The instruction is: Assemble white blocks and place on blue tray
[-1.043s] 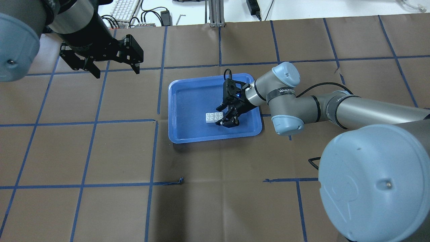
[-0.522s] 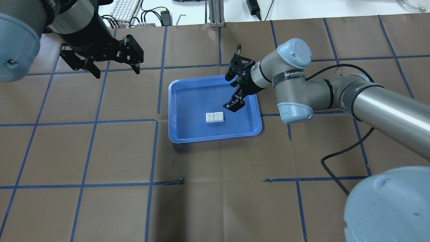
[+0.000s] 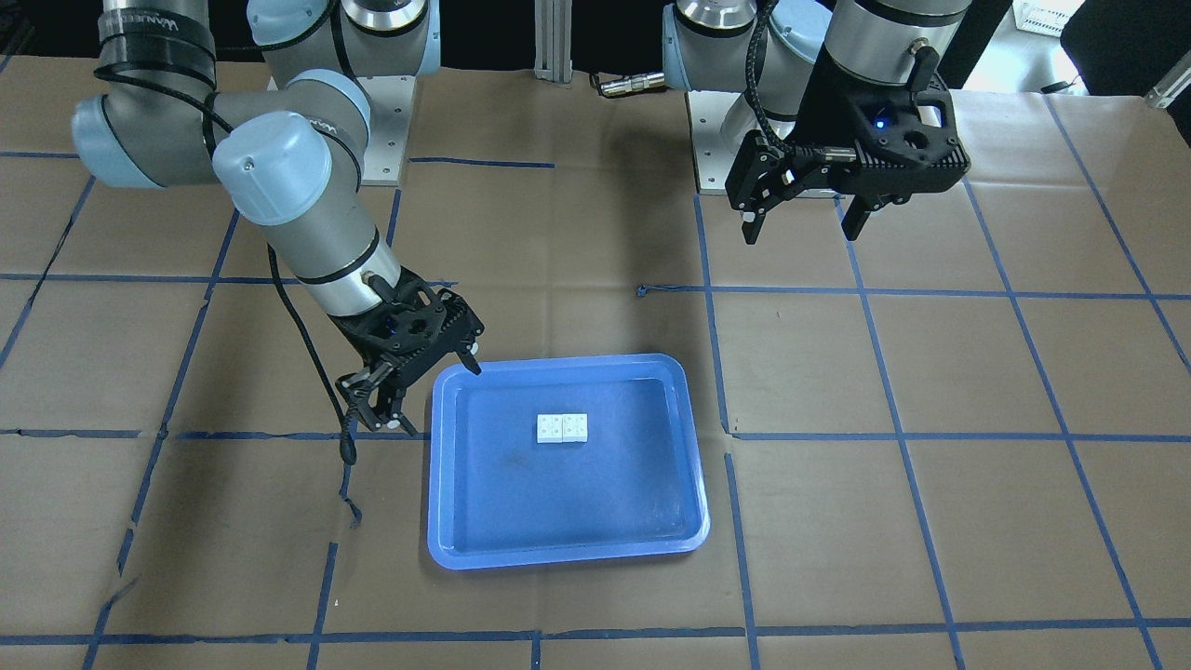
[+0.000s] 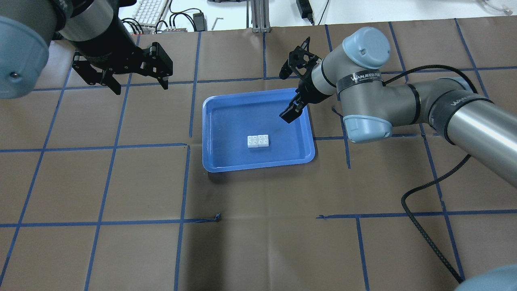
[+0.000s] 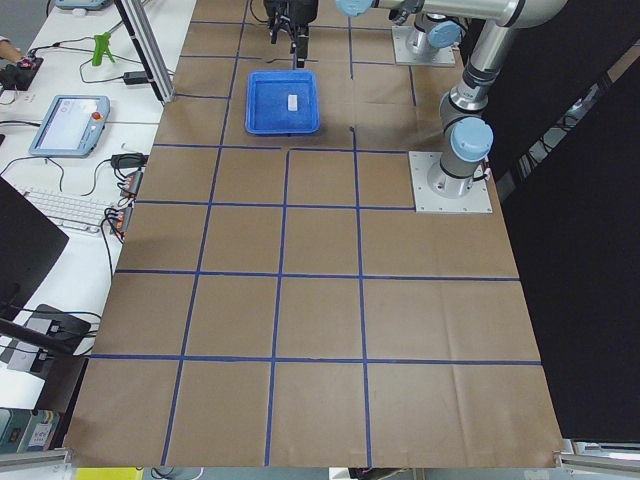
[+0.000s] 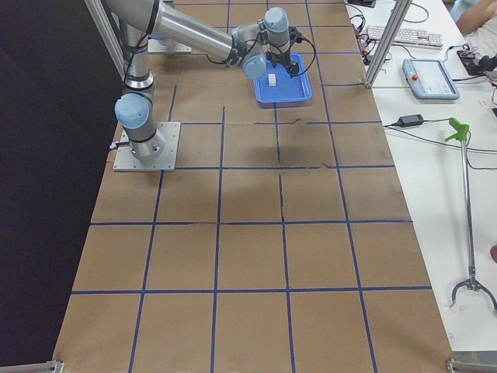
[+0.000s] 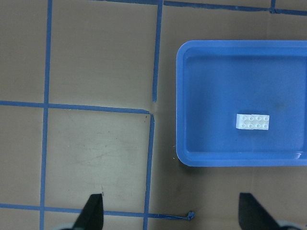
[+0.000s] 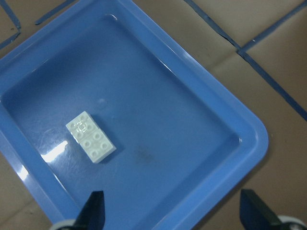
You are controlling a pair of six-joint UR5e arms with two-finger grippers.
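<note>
The two white blocks (image 4: 258,141) lie side by side, touching, studs up, near the middle of the blue tray (image 4: 234,117). They also show in the front view (image 3: 562,428), the left wrist view (image 7: 252,122) and the right wrist view (image 8: 91,136). My right gripper (image 4: 286,95) is open and empty, raised over the tray's far right corner, apart from the blocks. In the front view it (image 3: 433,391) hangs at the tray's (image 3: 558,521) left rim. My left gripper (image 4: 141,87) is open and empty, high over the table left of the tray.
Brown paper with a blue tape grid (image 4: 185,182) covers the table. A keyboard (image 4: 151,10) and cables lie beyond the far edge. The right arm's cable (image 4: 424,226) trails over the table at the right.
My right gripper has left the blocks on the tray and drawn back up and away toward the tray's far right corner. The blocks and the left arm have not moved.
</note>
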